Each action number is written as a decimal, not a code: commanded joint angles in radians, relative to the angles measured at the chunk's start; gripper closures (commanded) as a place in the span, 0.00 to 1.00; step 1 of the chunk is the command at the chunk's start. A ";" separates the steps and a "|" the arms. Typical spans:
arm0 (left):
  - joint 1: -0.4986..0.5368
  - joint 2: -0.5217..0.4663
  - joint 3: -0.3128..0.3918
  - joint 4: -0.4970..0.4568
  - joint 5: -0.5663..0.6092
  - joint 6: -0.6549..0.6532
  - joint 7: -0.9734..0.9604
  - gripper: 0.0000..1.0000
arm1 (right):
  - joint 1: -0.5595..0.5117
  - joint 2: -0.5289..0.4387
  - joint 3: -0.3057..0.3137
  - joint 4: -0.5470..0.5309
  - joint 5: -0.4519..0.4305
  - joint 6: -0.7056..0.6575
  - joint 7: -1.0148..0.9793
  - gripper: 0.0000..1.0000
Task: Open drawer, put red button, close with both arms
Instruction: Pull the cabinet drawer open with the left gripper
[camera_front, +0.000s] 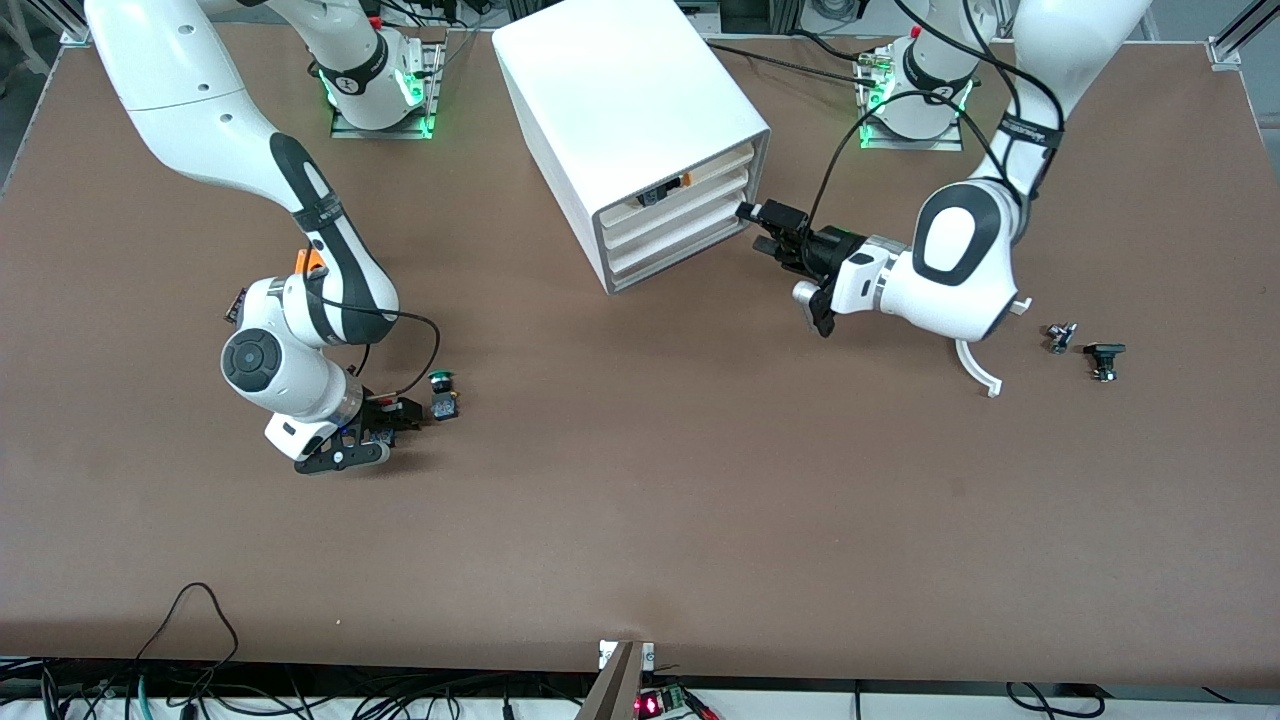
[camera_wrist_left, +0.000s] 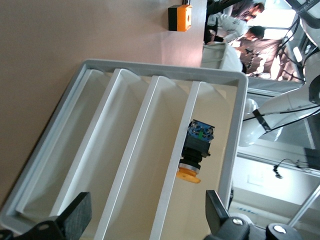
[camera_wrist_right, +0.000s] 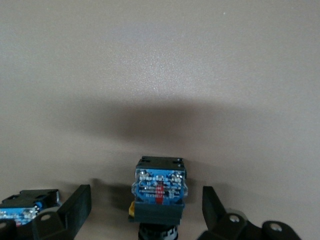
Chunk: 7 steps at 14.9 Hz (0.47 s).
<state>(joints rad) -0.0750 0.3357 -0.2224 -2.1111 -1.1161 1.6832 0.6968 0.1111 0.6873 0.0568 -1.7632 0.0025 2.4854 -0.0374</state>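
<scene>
My right gripper (camera_front: 403, 413) is low over the table, open, with its fingers either side of a small button (camera_wrist_right: 159, 192) that has a dark body and blue contacts. That button's cap is hidden, so no red cap shows. A green-capped button (camera_front: 441, 392) lies just past the fingertips, and a second blue-contact body (camera_wrist_right: 25, 204) shows beside one finger. My left gripper (camera_front: 752, 225) is open and empty in front of the white drawer unit (camera_front: 630, 90), facing its drawers (camera_wrist_left: 146, 215). The top drawer holds a button with an orange-yellow cap (camera_wrist_left: 196, 149).
An orange box with a hole (camera_wrist_left: 180, 11) stands on the table, mostly hidden by the right arm in the front view (camera_front: 312, 262). Two small dark parts (camera_front: 1060, 337) (camera_front: 1103, 358) and a white curved piece (camera_front: 978, 372) lie toward the left arm's end.
</scene>
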 joint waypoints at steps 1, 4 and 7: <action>0.004 -0.043 -0.002 -0.090 -0.053 0.019 0.085 0.00 | -0.002 -0.017 0.000 -0.013 0.005 0.010 -0.030 0.18; -0.017 -0.024 -0.002 -0.138 -0.073 0.027 0.174 0.17 | -0.002 -0.017 0.000 -0.013 0.005 0.010 -0.030 0.79; -0.031 0.023 -0.003 -0.151 -0.096 0.078 0.307 0.37 | -0.002 -0.018 0.000 -0.013 0.005 0.010 -0.030 1.00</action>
<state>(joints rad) -0.0883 0.3381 -0.2239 -2.2392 -1.1603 1.7315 0.8962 0.1105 0.6852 0.0553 -1.7629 0.0024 2.4885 -0.0483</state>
